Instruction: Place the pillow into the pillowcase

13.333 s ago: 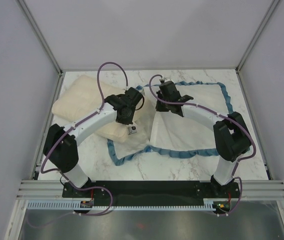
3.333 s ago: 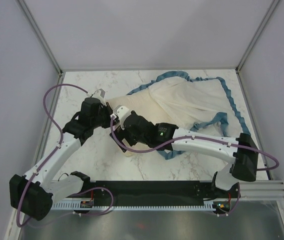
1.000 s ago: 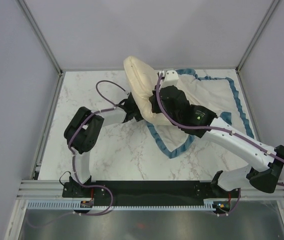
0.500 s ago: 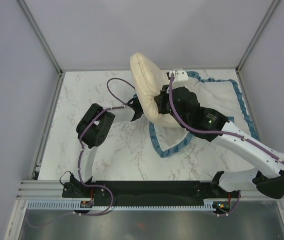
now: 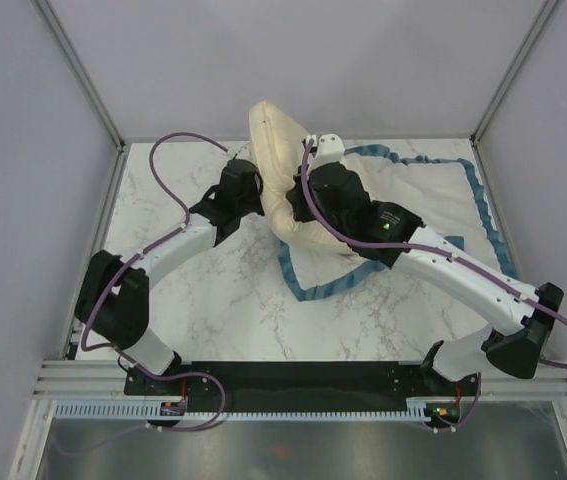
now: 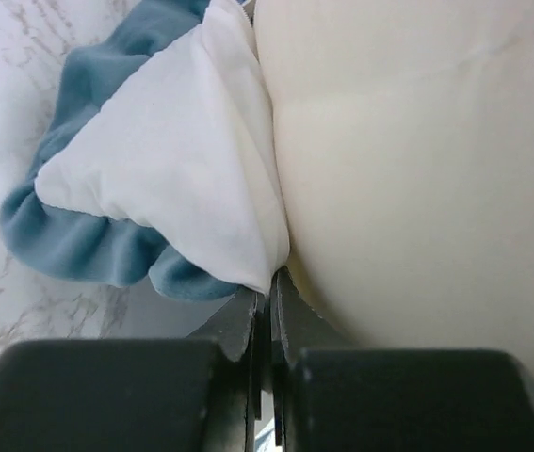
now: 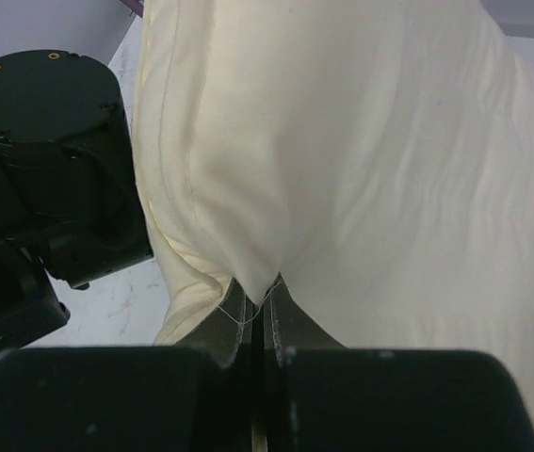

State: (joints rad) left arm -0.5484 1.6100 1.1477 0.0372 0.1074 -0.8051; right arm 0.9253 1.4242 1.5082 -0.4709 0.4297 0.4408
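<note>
Insertion step: right gripper (image 7: 259,301) pinches pillow (image 7: 361,141), left gripper (image 6: 268,292) seemingly clamps pillowcase (image 6: 182,169) edge; next, hold mouth wide, push pillow deeper.

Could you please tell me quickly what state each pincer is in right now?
Left pincer: closed, pinching the white edge of the pillowcase.
Right pincer: closed, pinching a fold of the pillow.

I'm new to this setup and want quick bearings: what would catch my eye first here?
The cream pillow stands upended at the far middle of the table, with the right gripper pinching a fold of it. The left gripper is shut on a white corner of the pillowcase, by its blue ruffle.
</note>
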